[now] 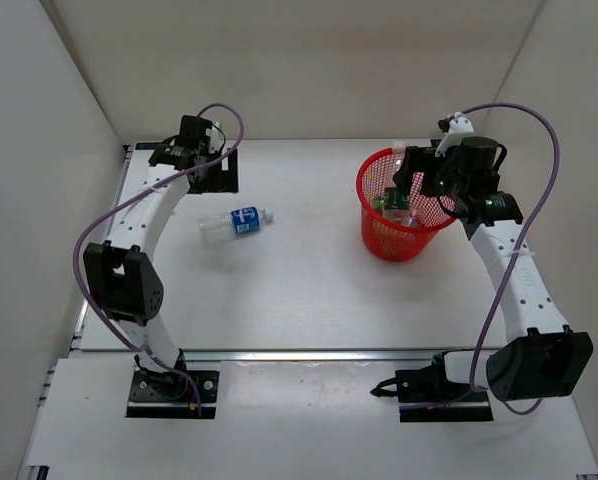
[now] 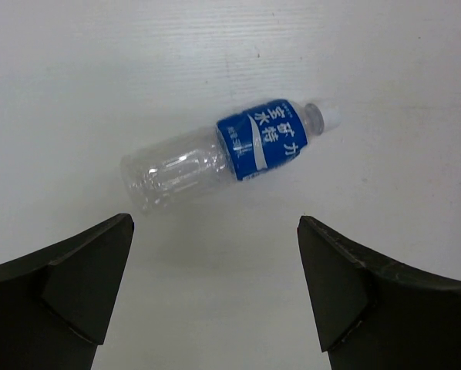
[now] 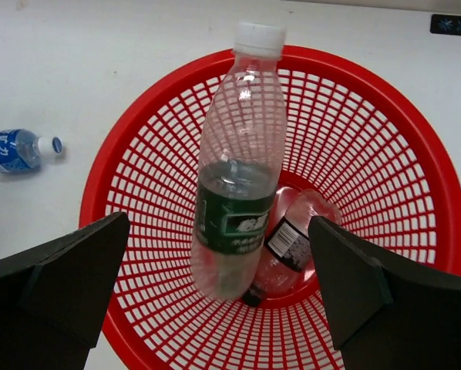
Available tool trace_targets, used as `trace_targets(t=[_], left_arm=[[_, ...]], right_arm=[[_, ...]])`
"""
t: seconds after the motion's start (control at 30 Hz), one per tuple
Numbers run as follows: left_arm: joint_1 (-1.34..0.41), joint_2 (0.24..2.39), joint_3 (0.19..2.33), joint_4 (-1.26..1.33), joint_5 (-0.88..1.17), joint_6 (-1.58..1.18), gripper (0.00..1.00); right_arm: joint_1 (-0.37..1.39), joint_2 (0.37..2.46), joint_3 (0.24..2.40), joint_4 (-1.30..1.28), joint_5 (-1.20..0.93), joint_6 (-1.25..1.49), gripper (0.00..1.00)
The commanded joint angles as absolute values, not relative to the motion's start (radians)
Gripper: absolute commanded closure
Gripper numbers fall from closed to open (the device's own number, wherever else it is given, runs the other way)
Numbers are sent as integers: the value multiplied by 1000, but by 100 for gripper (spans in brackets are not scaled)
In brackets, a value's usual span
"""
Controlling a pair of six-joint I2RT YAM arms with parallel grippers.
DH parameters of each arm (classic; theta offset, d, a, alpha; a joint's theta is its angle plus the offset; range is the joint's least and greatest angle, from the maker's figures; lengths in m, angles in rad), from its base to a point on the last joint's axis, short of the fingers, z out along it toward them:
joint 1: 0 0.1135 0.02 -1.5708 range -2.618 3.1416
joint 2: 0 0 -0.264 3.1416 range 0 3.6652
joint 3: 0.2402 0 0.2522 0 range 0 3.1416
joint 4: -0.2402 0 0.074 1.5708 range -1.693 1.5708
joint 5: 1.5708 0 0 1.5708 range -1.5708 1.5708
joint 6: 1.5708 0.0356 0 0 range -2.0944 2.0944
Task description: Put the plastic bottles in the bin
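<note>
A: Blue-labelled clear plastic bottle point(image 2: 230, 154) lies left of centre, toward the far edge; left gripper point(image 2: 213, 223) spread above it.
B: Best it grips across the label. Right gripper point(image 3: 217, 218) gapes over round red mesh bin point(image 3: 454, 223).

White table point(image 1: 299, 290), matte. White walls point(image 1: 299, 70) enclose three sides. Metal rail point(image 1: 309, 355) crosses near edge.

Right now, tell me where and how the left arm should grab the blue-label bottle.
Grip the blue-label bottle across its labelled middle, coming straight down from above. It lies on its side on the table, slightly slanted, so the open left gripper should probably turn its fingers square to the long axis and close on the round flanks.
</note>
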State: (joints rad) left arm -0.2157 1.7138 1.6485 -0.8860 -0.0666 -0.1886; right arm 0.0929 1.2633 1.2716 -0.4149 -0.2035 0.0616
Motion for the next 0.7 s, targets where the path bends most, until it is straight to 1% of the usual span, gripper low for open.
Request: trace_targets(t=[0.0, 0.1, 0.2, 0.23, 0.3, 0.37, 0.43, 0.57, 0.67], left_arm=[[-193, 1735, 1755, -917, -3, -121, 1], [-189, 1744, 1793, -916, -3, -117, 1], [-176, 1770, 1838, -916, 61, -106, 1], [-173, 1776, 1845, -919, 75, -98, 1], [-170, 1784, 1853, -920, 116, -37, 1], [-154, 1813, 1845, -919, 249, 38, 1], [-138, 1862, 1876, -960, 314, 118, 1], [-143, 1992, 1968, -1035, 339, 235, 2], [-143, 2052, 2029, -1087, 360, 342, 1]], right_arm=[[96, 1206, 1305, -388, -214, 92, 1], [153, 1195, 1368, -419, -135, 63, 1], [184, 1187, 1428, -448, -106, 69, 0], [180, 1184, 1445, -460, -116, 69, 1], [169, 1184, 1472, -480, -167, 81, 0], [153, 1181, 1486, -491, -251, 90, 1], [138, 1164, 1479, -480, -320, 100, 1], [140, 1134, 1445, -436, -365, 95, 1], [123, 1129, 1445, -430, -406, 94, 1]])
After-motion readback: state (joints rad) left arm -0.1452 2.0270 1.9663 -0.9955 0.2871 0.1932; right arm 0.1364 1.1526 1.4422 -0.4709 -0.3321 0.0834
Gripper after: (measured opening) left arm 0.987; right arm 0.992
